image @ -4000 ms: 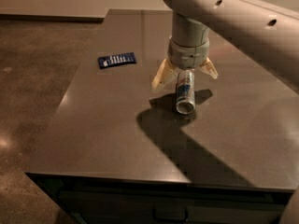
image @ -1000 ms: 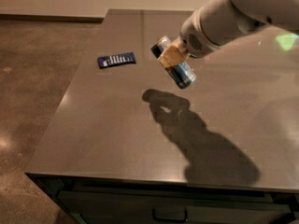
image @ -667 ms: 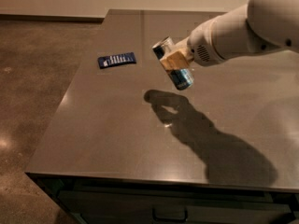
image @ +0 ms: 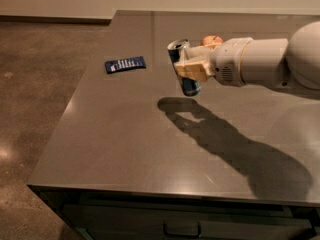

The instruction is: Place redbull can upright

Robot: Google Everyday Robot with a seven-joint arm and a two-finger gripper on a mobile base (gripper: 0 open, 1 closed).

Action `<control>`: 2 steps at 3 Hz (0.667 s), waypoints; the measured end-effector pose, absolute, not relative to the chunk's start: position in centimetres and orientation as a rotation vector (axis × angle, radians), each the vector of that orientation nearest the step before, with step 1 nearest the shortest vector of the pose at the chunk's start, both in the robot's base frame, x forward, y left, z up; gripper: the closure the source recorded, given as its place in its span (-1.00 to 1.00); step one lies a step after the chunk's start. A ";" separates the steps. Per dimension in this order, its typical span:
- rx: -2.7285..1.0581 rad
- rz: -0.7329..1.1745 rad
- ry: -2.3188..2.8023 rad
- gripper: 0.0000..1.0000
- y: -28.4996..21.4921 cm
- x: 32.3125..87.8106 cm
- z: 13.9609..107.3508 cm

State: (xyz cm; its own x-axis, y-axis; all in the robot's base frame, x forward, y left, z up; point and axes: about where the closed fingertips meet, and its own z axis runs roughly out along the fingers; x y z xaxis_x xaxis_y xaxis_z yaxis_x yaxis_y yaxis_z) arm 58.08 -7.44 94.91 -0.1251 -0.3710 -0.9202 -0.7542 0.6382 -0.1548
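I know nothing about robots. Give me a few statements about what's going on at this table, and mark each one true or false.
1. The gripper is clamped on the redbull can. True.
2. The can lies on its side on the table. False: the gripper holds it close to upright, slightly tilted.
3. A dark-blue packet lies flat on the table, apart from the can. True.
4. The gripper hangs over the floor beside the table. False: it is over the tabletop, with its shadow on the surface below.
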 end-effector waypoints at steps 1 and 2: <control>-0.883 0.472 1.632 1.00 -8.1 58.0 94.8; -0.834 0.523 1.552 1.00 -8.9 57.9 94.2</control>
